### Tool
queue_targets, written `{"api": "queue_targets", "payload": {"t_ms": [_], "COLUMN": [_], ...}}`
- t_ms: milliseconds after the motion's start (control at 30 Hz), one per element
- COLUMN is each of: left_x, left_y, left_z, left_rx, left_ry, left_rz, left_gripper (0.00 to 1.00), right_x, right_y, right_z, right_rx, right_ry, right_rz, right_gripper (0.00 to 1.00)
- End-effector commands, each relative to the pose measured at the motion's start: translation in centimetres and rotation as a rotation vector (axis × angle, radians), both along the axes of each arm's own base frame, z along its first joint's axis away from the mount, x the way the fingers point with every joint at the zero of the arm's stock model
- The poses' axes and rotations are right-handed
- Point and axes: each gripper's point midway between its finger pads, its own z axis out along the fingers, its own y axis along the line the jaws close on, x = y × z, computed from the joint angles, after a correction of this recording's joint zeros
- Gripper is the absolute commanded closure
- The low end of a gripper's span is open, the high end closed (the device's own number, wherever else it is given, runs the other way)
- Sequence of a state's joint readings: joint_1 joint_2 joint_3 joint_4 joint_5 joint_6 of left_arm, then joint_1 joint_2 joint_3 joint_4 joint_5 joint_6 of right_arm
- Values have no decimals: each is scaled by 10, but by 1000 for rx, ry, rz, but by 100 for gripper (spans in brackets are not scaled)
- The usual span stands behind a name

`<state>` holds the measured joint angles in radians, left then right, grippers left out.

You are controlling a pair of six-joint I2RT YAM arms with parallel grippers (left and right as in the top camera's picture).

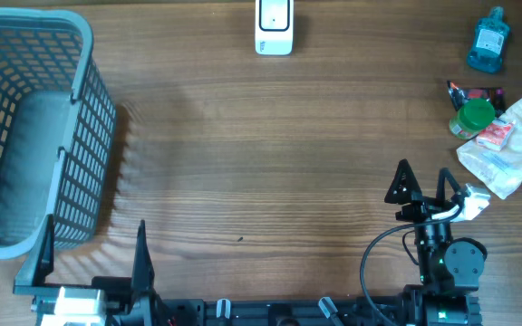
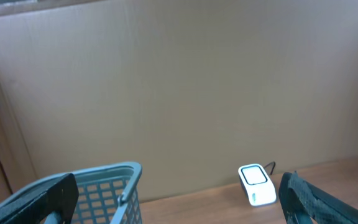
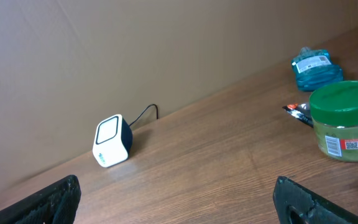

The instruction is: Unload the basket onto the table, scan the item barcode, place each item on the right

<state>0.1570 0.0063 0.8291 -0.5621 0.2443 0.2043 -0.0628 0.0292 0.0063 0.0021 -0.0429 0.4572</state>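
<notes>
- Right gripper [image 1: 424,177]: jaws apart, empty, well right of the scanner [image 1: 274,27].
- Left gripper [image 1: 95,226]: jaws apart, empty, well left of scanner, by basket [image 1: 25,136].
- Green-lidded jar [image 1: 475,118] sits far right of scanner; grip its sides and leave the label uncovered.

**Clipped and covered**

In the overhead view the barcode scanner [image 1: 274,27] is clipped by the top edge, and the mesh basket [image 1: 91,177], far to its left, by the left edge. Right of the scanner, a black sachet [image 1: 488,92] is partly covered by the green-lidded jar [image 1: 475,118].
</notes>
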Motion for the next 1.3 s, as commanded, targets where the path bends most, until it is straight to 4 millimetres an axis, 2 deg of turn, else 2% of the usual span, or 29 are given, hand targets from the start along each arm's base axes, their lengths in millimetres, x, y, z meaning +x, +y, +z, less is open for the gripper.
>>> {"api": "queue_targets", "payload": {"t_ms": [0, 167, 200, 267, 400, 467, 600, 733, 833, 967, 1067, 1267], "left_x": [0, 4, 7, 8, 10, 17, 50, 81, 94, 106, 112, 121], "left_y": [1, 2, 5, 23, 8, 2, -20, -34, -32, -25, -19, -19], "left_z": [-1, -22, -38, -50, -63, -67, -94, -109, -124, -152, -171, -206], "left_rx": [-6, -19, -29, -3, 4, 9, 29, 47, 40, 15, 3, 4], "left_ry": [5, 91, 159, 206, 253, 251, 242, 113, 88, 154, 198, 246], "left_rz": [4, 5, 19, 131, 41, 4, -160, -269, -246, -196, -154, -149], "left_gripper": [0, 0, 0, 0, 0, 0, 0, 0, 0, 0, 0, 0], "right_x": [0, 0, 0, 0, 0, 0, 0, 0, 0, 0, 0, 0], "right_y": [-4, -4, -4, -4, -4, -4, -4, -4, -4, -4, -4, -4], "right_z": [-1, -1, -1, -1, -1, -1, -1, -1, -1, -1, -1, -1], "right_rx": [17, 17, 17, 17, 17, 17, 17, 17, 17, 17, 17, 17], "right_ry": [3, 3, 3, 3, 3, 3, 3, 3, 3, 3, 3, 3], "right_rz": [-24, -24, -24, -24, -24, -24, -24, -24, -24, -24, -24, -24], "right_gripper": [0, 0, 0, 0, 0, 0, 0, 0, 0, 0, 0, 0]}}
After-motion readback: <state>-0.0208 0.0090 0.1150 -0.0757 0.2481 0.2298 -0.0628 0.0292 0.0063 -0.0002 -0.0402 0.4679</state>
